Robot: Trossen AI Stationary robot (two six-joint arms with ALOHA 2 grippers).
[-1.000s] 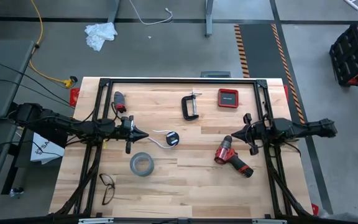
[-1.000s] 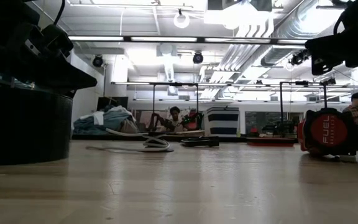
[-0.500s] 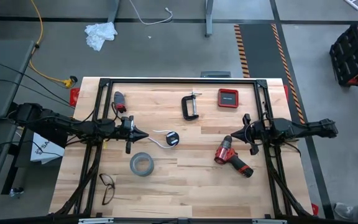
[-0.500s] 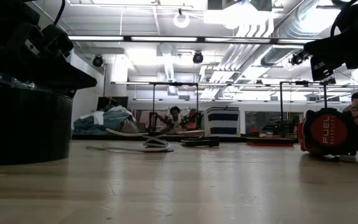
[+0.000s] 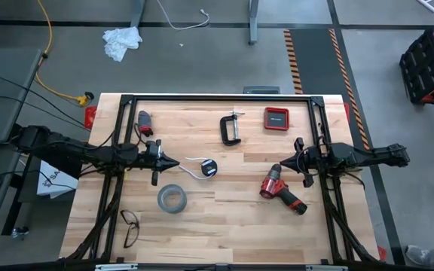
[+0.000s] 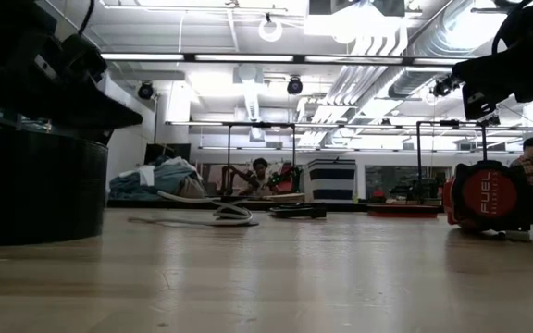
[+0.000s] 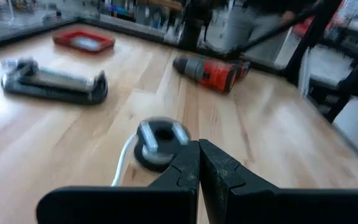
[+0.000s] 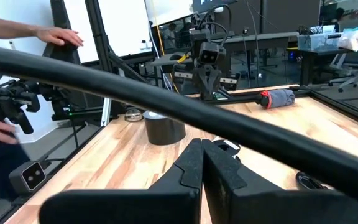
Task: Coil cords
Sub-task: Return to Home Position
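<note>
The cord is a thin white cable (image 5: 191, 168) ending in a small black round disc (image 5: 209, 168). It lies flat on the wooden table near its middle and also shows in the left wrist view as the cable (image 7: 124, 163) and the disc (image 7: 160, 140). My left gripper (image 5: 176, 163) is shut and hovers just left of the cable, pointing at the disc with nothing between its fingers (image 7: 191, 163). My right gripper (image 5: 279, 167) is shut, held level above the table's right half beside the red drill, and its tips (image 8: 202, 155) are bare.
A grey tape roll (image 5: 171, 199) lies just nearer than the cord, and glasses (image 5: 129, 227) lie at the near left. A red drill (image 5: 282, 190) lies under my right gripper. A black clamp (image 5: 232, 128), a red box (image 5: 276, 118) and a small red-black tool (image 5: 145, 123) lie at the far side.
My right gripper has rolled a little about its own pointing line and stayed in place. The cord and my left gripper have not moved.
</note>
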